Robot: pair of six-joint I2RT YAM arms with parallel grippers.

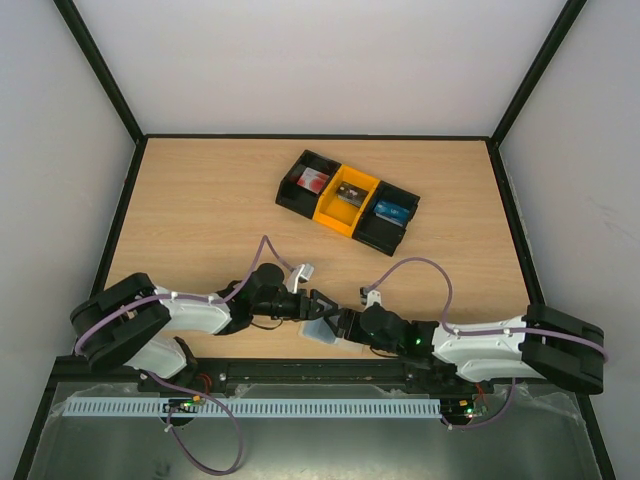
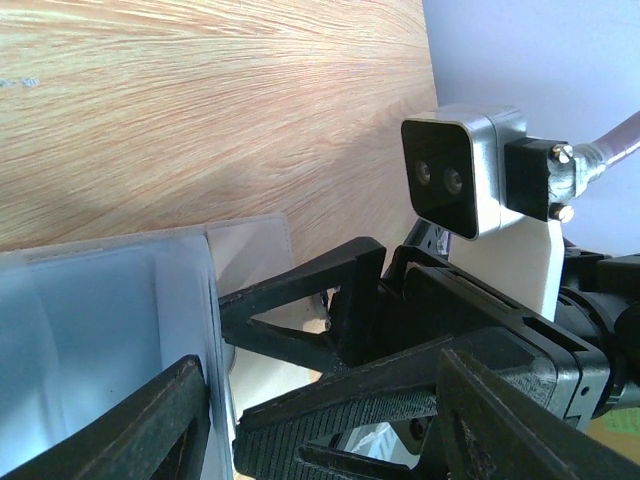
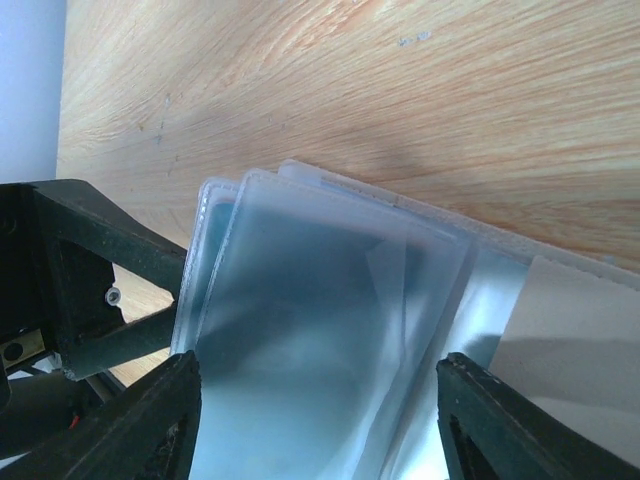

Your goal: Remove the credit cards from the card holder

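**Holder sits between the right gripper's spread fingers**

The card holder (image 3: pixel 330 300) lies just ahead of the right gripper (image 3: pixel 318 370). Its width fills the gap between that gripper's spread fingers, and its long side seems to run along the reach. The left gripper (image 2: pixel 320 390), also spread and pinching nothing, faces it from the opposite end with one finger beside the holder's edge. The right arm looks better placed. No card shows inside. A red card (image 1: pixel 313 180) lies in the tray (image 1: pixel 288 192), well beyond both grippers.

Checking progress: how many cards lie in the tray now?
3 in the tray, one per compartment: red card left, dark card in the yellow middle, blue card right. The card holder may hide more.
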